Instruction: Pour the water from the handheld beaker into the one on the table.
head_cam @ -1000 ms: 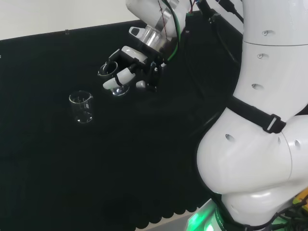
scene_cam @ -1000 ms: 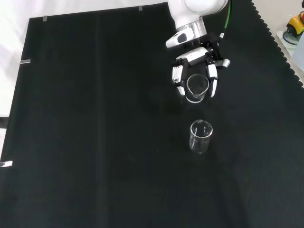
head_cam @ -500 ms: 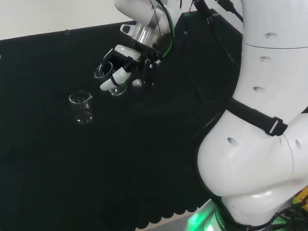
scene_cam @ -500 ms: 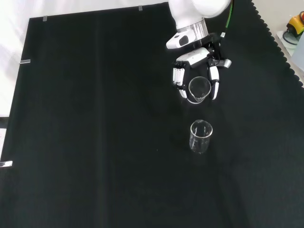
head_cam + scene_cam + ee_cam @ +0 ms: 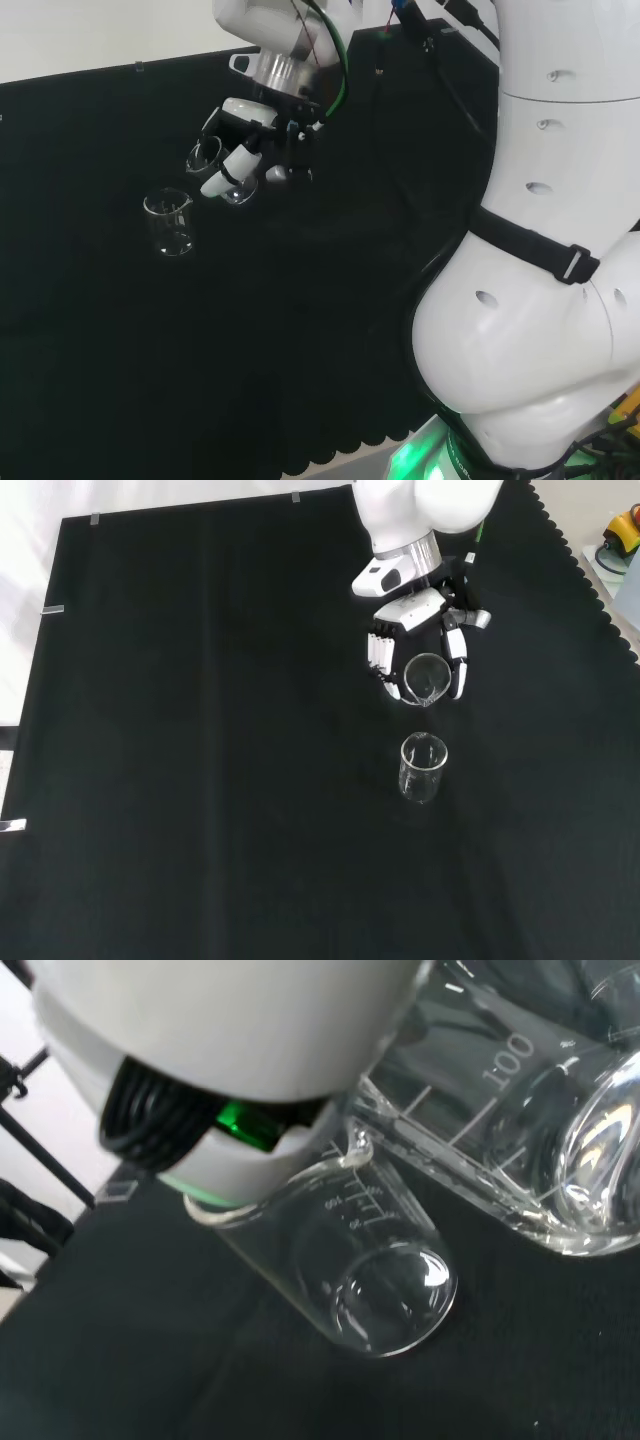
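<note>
Beaker, clasped in the hand's curled fingers, has swung closer to the table beaker, nearing pour position

Three cameras around the standing beaker

Head view looks from behind the arm's base; front view looks down opposite; wrist view sits close beside it. All share this beaker on the black cloth.

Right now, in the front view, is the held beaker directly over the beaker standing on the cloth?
No. The held beaker, gripped by the hand, sits higher in the front view than the standing beaker, with black cloth between them.
</note>
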`<action>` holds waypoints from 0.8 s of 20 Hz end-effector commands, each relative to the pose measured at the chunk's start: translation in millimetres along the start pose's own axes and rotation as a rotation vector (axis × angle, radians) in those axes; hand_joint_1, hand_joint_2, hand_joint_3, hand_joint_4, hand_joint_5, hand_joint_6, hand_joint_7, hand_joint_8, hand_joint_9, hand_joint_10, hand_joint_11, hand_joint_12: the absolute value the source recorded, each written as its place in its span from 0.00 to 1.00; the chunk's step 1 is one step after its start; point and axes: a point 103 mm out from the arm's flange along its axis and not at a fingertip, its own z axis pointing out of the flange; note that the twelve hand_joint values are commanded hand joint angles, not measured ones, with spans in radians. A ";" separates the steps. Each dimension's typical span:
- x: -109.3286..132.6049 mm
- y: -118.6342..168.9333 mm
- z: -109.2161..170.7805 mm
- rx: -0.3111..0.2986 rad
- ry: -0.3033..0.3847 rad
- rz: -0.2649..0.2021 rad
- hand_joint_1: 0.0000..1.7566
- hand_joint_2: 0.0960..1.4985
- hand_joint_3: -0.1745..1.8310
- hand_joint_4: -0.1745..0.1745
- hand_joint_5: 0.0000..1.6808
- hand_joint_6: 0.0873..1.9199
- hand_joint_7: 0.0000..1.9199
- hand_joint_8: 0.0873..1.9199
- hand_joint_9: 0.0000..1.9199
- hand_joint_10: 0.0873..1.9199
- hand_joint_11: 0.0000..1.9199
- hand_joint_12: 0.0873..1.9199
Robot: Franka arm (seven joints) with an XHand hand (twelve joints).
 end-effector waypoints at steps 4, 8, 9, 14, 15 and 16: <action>15.3 5.1 3.4 0.058 -0.078 -0.013 0.81 0.41 0.35 0.00 0.80 0.20 0.79 0.15 0.69 0.16 0.60 0.43; 19.8 5.5 4.8 0.079 -0.116 -0.007 0.81 0.41 0.35 0.00 0.80 0.20 0.79 0.15 0.69 0.16 0.60 0.43; 21.0 6.0 5.1 0.085 -0.125 -0.004 0.81 0.41 0.35 0.00 0.80 0.20 0.79 0.15 0.69 0.16 0.60 0.43; 27.6 8.7 5.5 0.112 -0.183 0.013 0.81 0.41 0.35 0.00 0.80 0.20 0.79 0.15 0.69 0.16 0.61 0.43; 29.0 9.4 5.5 0.116 -0.196 0.014 0.81 0.41 0.35 0.00 0.80 0.20 0.79 0.15 0.69 0.16 0.61 0.43; 30.4 10.2 5.2 0.120 -0.209 0.021 0.81 0.41 0.35 0.00 0.80 0.20 0.79 0.15 0.70 0.16 0.61 0.43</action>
